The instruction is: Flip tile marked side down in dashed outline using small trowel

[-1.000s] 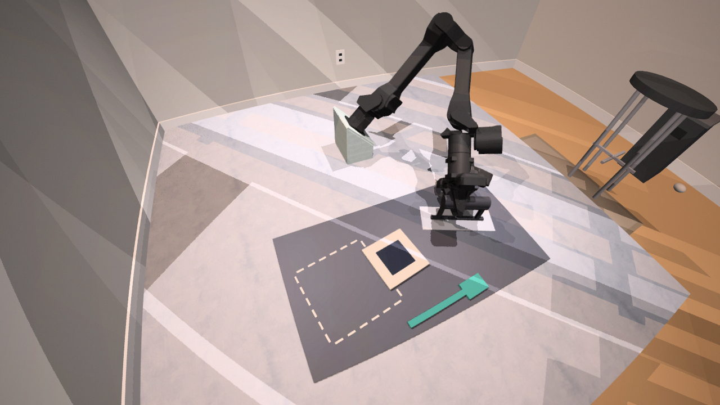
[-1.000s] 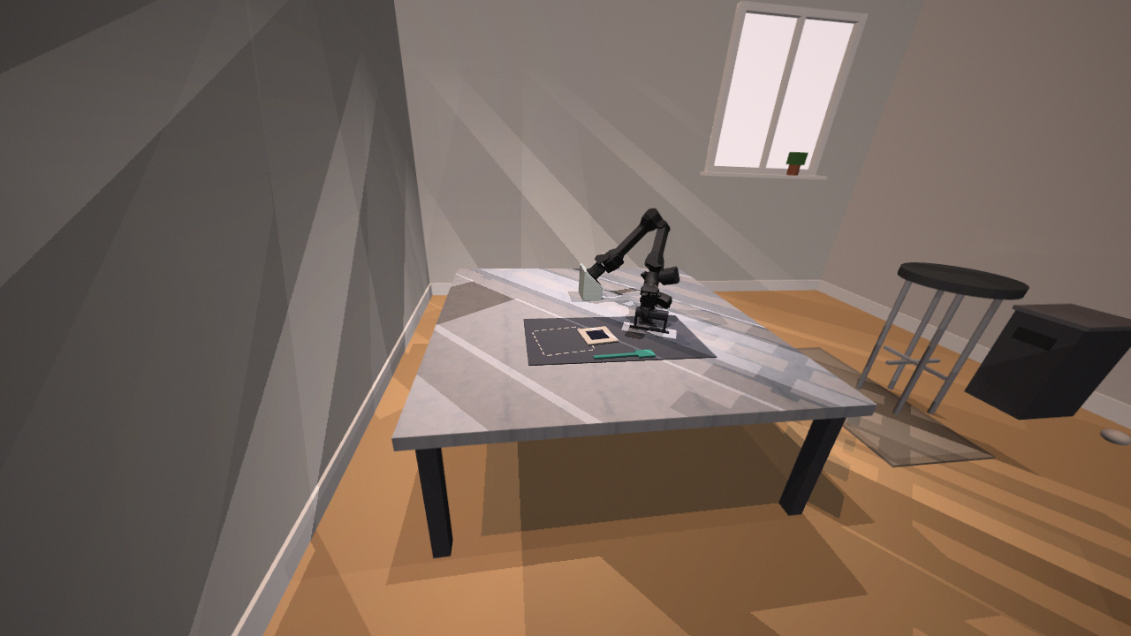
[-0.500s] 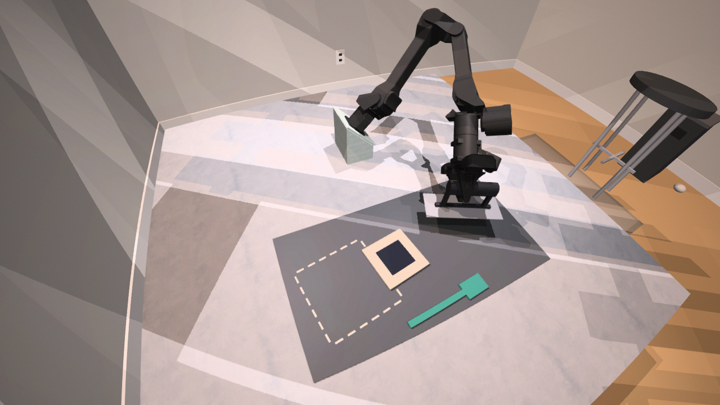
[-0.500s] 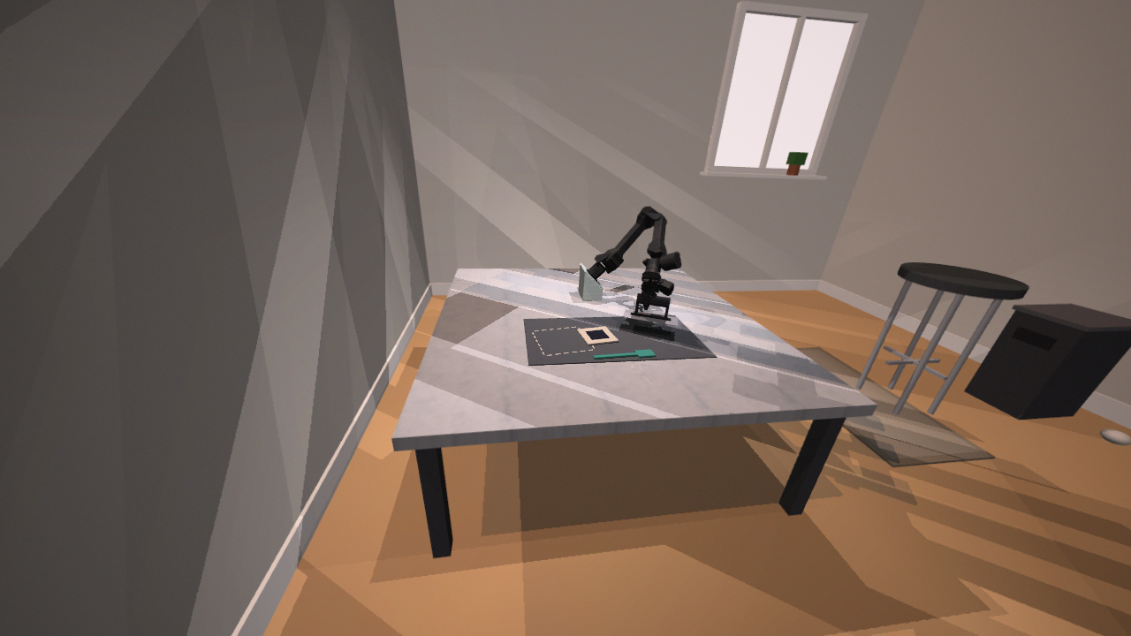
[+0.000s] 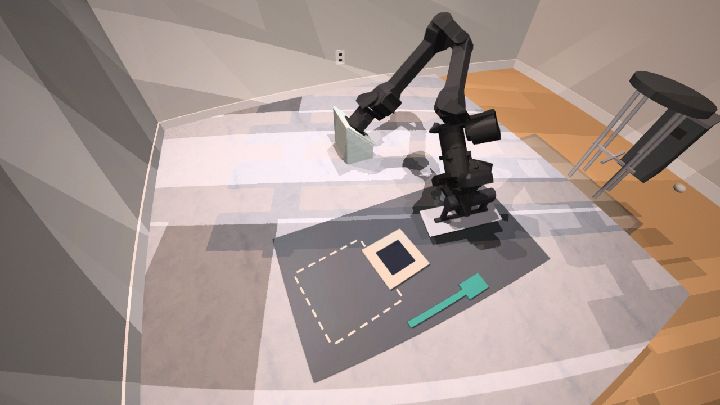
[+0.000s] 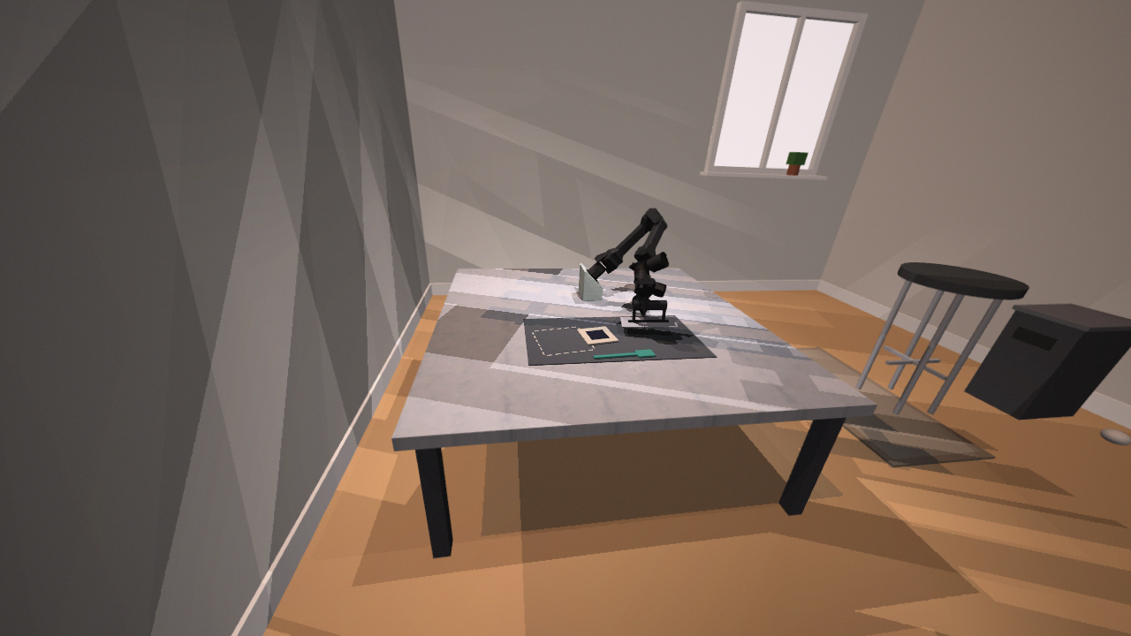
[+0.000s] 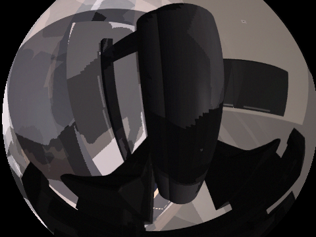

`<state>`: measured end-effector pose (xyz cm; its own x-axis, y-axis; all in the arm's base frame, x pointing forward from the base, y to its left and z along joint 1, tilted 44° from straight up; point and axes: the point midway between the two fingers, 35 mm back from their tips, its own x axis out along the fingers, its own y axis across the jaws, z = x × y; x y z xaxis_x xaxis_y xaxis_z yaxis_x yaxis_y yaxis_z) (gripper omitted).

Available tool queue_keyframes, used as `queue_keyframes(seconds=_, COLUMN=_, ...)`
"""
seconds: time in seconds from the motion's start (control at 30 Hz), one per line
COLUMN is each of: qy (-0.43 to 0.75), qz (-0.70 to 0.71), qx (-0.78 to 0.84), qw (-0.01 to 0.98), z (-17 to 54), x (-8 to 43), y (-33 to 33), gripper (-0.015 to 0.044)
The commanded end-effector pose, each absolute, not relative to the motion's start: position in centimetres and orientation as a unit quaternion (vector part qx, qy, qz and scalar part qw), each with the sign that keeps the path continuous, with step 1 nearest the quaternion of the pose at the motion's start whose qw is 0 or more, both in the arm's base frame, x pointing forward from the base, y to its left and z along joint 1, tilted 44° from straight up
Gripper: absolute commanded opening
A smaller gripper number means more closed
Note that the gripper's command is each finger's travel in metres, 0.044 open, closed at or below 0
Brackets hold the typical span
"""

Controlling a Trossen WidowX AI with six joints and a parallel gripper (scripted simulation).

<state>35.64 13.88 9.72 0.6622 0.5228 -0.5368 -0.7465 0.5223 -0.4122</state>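
My gripper point(image 5: 468, 198) point(image 6: 649, 303) point(image 7: 171, 136) is shut on the black bar handle of a white-plated trowel point(image 5: 453, 226) point(image 6: 630, 322) point(image 7: 80, 49). The plate hangs slightly above the mat's back right part, a little tilted, with a shadow below. The cream-edged tile point(image 5: 395, 257) point(image 6: 596, 335) lies flat, dark square up, over the right side of the dashed outline point(image 5: 295, 276). A teal flat-bladed tool point(image 5: 473, 286) point(image 6: 646, 353) lies on the mat's front part, apart from the tile. The handle hides much of the wrist view.
The dark grey mat point(image 5: 322, 357) point(image 6: 687, 352) lies on the marble table point(image 5: 453, 367) point(image 6: 633, 395). A pale green angled block point(image 5: 357, 148) point(image 6: 590, 290) stands at the arm's base. A black stool point(image 5: 671, 94) point(image 6: 960, 279) and dark bin point(image 5: 669, 145) point(image 6: 1043, 363) stand off the table, right.
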Motion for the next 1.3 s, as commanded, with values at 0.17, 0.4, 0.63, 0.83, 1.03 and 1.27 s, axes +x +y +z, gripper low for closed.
queue_keyframes(seconds=0.17, qy=0.083, qz=0.4, qx=-0.334, qw=0.849, z=8.8, x=36.4, y=12.5, gripper=0.0)
queue_keyframes(seconds=0.4, qy=0.012, qz=0.419, qx=-0.352, qw=0.837, z=8.2, x=36.0, y=11.5, gripper=0.0)
queue_keyframes(seconds=0.63, qy=0.01, qz=0.42, qx=-0.353, qw=0.836, z=8.1, x=36.0, y=11.6, gripper=0.0)
queue_keyframes(seconds=0.83, qy=0.01, qz=0.42, qx=-0.353, qw=0.836, z=7.4, x=36.0, y=12.2, gripper=0.0)
queue_keyframes(seconds=1.03, qy=0.01, qz=0.42, qx=-0.353, qw=0.836, z=6.7, x=35.9, y=12.9, gripper=0.0)
queue_keyframes(seconds=1.27, qy=0.01, qz=0.42, qx=-0.352, qw=0.836, z=5.9, x=35.7, y=13.7, gripper=0.0)
